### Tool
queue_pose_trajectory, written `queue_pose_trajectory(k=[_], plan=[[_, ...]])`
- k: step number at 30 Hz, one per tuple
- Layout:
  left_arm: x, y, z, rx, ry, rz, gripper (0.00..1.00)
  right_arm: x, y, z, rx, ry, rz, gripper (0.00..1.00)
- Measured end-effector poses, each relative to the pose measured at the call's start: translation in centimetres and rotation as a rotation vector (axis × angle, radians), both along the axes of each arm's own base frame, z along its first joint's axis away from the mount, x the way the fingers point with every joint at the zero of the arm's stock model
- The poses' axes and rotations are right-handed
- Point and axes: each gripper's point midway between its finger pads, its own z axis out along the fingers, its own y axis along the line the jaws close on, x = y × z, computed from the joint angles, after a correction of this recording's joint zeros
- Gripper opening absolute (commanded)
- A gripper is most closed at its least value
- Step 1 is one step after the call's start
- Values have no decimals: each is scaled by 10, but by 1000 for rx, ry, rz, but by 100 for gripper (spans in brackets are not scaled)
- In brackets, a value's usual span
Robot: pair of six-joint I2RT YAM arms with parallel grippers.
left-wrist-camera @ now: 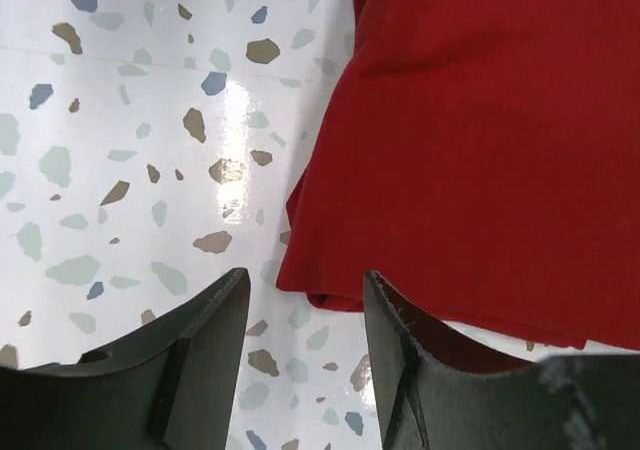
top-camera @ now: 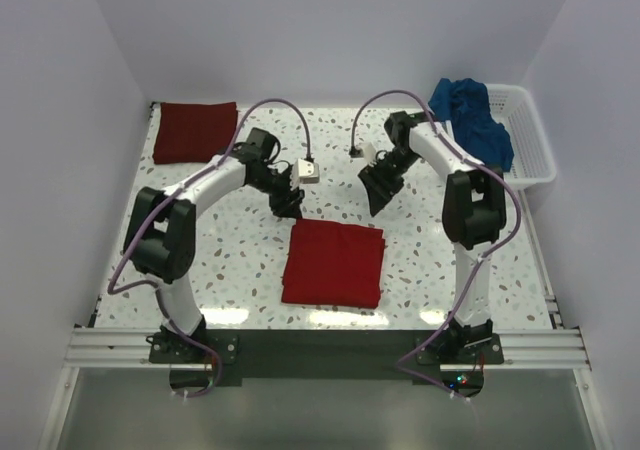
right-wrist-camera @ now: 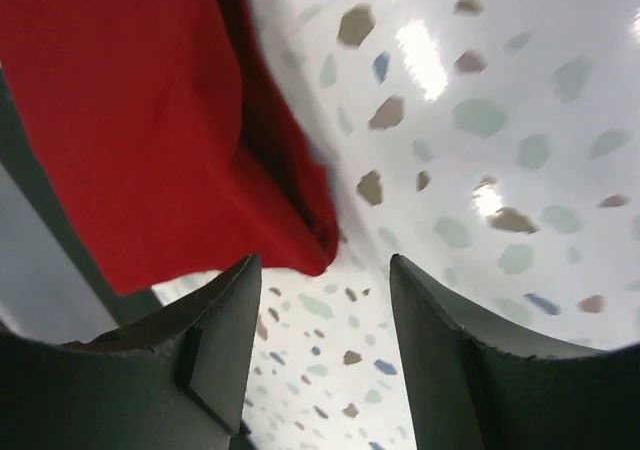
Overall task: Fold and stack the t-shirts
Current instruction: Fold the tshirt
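Bright red t-shirt (top-camera: 333, 262) is folded to a rect and lies flat on the speckled table (top-camera: 240, 260), just 6 o'clock of table ctr. L arm (top-camera: 215, 180) reaches in from 9 o'clock, and the L jaws sit close by the shirt's 11 o'clock corner. R arm (top-camera: 465, 205) comes from 3 o'clock, R jaws near the 1 o'clock corner. Both sets of jaws are released, gaps wide, nothing betw them. Wrist cams show the cloth edge just past the tips; can't tell if there's contact. Maroon t-shirt (top-camera: 195, 131) is folded at 10 o'clock in the far-L corner, well apart. Blue t-shirt (top-camera: 468, 110) is bunched, unfolded, draped over the L end of the white basket (top-camera: 530, 140) at 2 o'clock.
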Motion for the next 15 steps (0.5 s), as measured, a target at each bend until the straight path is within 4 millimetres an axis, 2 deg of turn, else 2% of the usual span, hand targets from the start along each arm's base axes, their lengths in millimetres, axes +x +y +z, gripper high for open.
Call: queue_pose_trajectory(k=[3, 7, 11, 15], plan=[[5, -3, -13, 6, 75, 10, 55, -25, -6, -12, -27, 81, 15, 58], [10, -5, -31, 24, 146, 24, 56, -46, -12, -29, -59, 146, 31, 57], [9, -5, -45, 42, 200, 34, 56, -48, -15, -36, -75, 147, 41, 56], [6, -4, -56, 55, 245, 41, 50, -48, -15, -40, -75, 142, 46, 47]])
